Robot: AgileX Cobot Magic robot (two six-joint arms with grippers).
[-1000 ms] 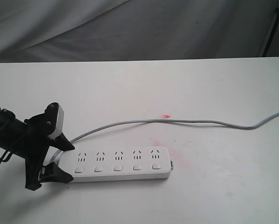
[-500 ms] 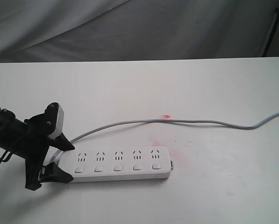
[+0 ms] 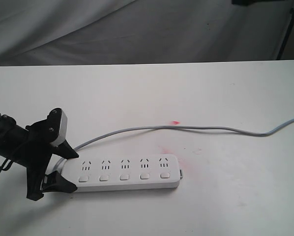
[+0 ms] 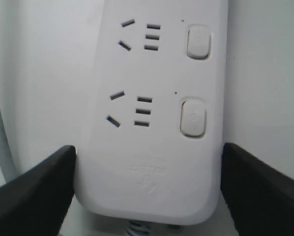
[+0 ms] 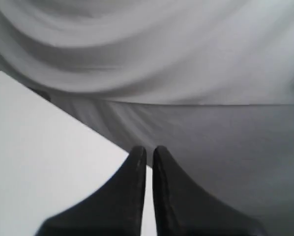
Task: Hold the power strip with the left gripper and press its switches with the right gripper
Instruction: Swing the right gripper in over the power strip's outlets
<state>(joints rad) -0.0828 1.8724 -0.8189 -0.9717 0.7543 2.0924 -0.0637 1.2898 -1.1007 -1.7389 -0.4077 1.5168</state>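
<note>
The white power strip (image 3: 127, 172) lies flat near the table's front, its grey cord (image 3: 196, 128) curving off to the right. My left gripper (image 3: 71, 172) is shut on the strip's cord end, one black finger (image 4: 34, 196) pressed against each long side. Five white switches (image 3: 122, 177) run along the front edge; the left wrist view shows two of them (image 4: 193, 117), with nothing touching either. My right gripper (image 5: 150, 150) is shut on nothing, high up, facing the table's edge and the grey cloth. The exterior view shows only a dark piece (image 3: 257, 2) at the top edge.
Faint red smears (image 3: 169, 150) mark the white table beside the strip's right end. A grey cloth backdrop (image 3: 137, 29) hangs behind the table's far edge. A thin black stand leg (image 3: 284, 34) slants down at the top right.
A dark piece has come into the exterior view at the top right edge. The left gripper and the power strip have stayed where they were.
</note>
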